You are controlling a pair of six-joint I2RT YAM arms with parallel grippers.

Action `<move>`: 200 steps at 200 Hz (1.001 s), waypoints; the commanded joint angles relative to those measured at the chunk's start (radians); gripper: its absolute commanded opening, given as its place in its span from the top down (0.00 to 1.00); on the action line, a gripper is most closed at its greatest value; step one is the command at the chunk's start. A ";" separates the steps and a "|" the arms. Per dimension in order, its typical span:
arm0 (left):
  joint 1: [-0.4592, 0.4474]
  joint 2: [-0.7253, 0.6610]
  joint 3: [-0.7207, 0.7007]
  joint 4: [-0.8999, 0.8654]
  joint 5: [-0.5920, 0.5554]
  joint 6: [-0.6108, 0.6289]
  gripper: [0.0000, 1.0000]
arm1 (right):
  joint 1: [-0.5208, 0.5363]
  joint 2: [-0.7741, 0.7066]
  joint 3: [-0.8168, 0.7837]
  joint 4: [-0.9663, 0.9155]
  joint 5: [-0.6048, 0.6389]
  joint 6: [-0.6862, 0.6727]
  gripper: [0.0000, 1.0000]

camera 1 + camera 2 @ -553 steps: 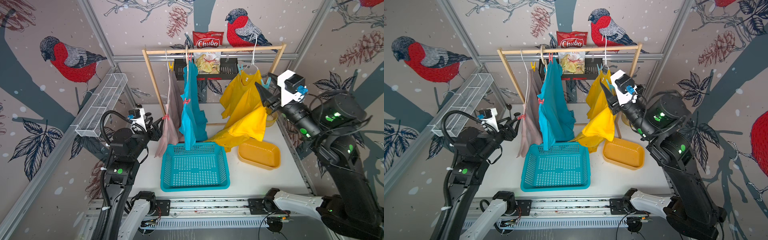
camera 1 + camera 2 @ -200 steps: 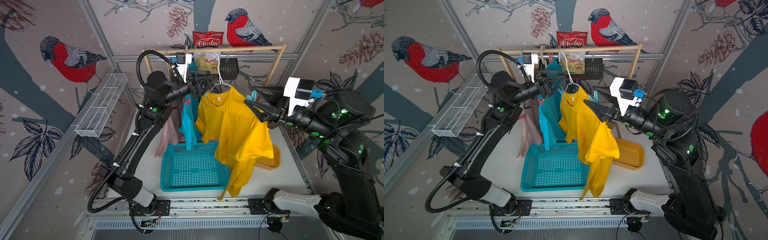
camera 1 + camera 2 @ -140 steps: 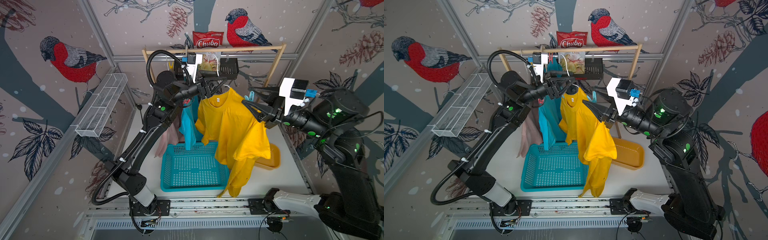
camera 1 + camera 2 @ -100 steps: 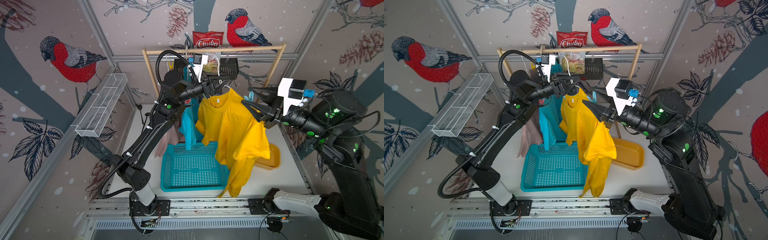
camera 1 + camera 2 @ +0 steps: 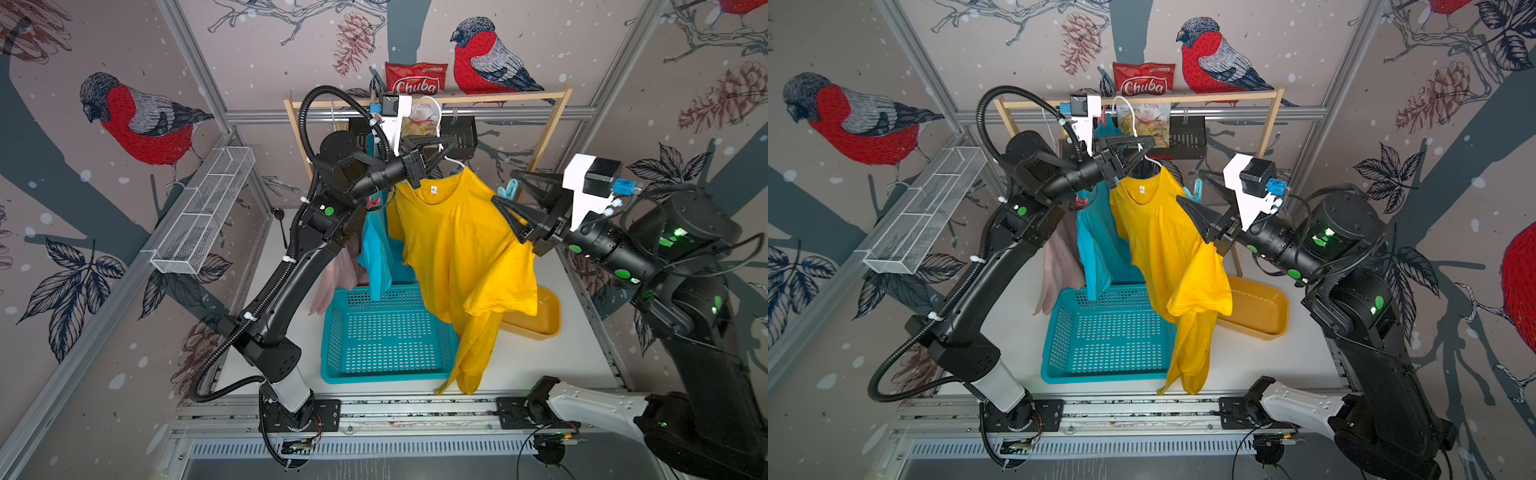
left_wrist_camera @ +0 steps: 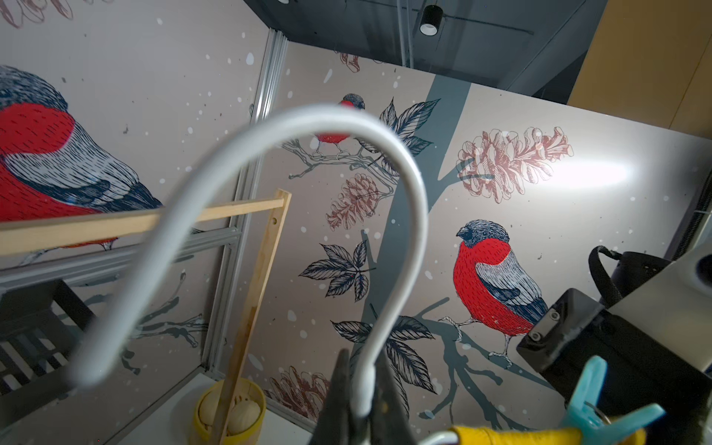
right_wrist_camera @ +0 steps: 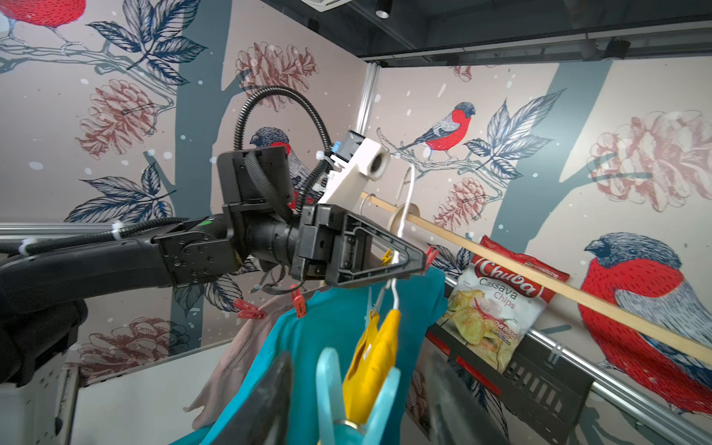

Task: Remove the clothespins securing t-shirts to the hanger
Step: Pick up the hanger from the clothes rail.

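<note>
**Upper centre of both top views:** the left gripper [image 5: 451, 143] [image 5: 1147, 145] is clamped shut on the neck of a white hanger [image 6: 327, 117], just below the wooden rail [image 5: 507, 96]. In the left wrist view its dark fingers [image 6: 339, 398] pinch the wire at the bottom centre, under the big hook. Whether the hook rests on the rail cannot be told.

The yellow shirt [image 5: 461, 249] [image 5: 1167, 249] hangs from that hanger, right of centre. Its hem trails down past the right corner of the teal basket [image 5: 386, 332].

A blue pin [image 5: 508, 192] [image 5: 1196, 192] is clipped on the shirt's shoulder, right of the collar. The right gripper [image 5: 503, 185] [image 5: 1188, 185] reaches in from the right edge with its jaws spread wide, one on either side of the pin and not closed on it. In the right wrist view the blue pin [image 7: 333, 389] stands at the bottom centre between two blurred fingers [image 7: 269, 400], biting yellow cloth.

Left of the yellow shirt, partly behind the left arm, hang the teal shirt [image 5: 376, 257] and the pink shirt [image 5: 336, 278]. Red pins [image 7: 298, 302] sit on their shoulders, left of centre in the right wrist view.

A yellow tub [image 5: 540, 316] lies on the table right of the basket, half hidden by the yellow shirt. A chip bag [image 5: 415, 77] hangs at top centre.
</note>
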 commanded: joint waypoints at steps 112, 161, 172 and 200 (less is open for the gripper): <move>-0.168 -0.120 0.214 -0.198 -0.540 0.265 1.00 | 0.001 -0.102 -0.027 -0.004 0.290 0.161 0.00; -0.168 -0.240 0.214 -0.217 -0.547 0.284 1.00 | 0.001 -0.129 -0.058 -0.041 0.251 0.179 0.00; -0.168 -0.269 0.215 -0.217 -0.552 0.289 1.00 | 0.000 -0.134 -0.067 -0.041 0.254 0.179 0.00; -0.168 -0.323 0.238 -0.242 -0.576 0.314 1.00 | 0.000 -0.137 -0.087 -0.030 0.255 0.185 0.00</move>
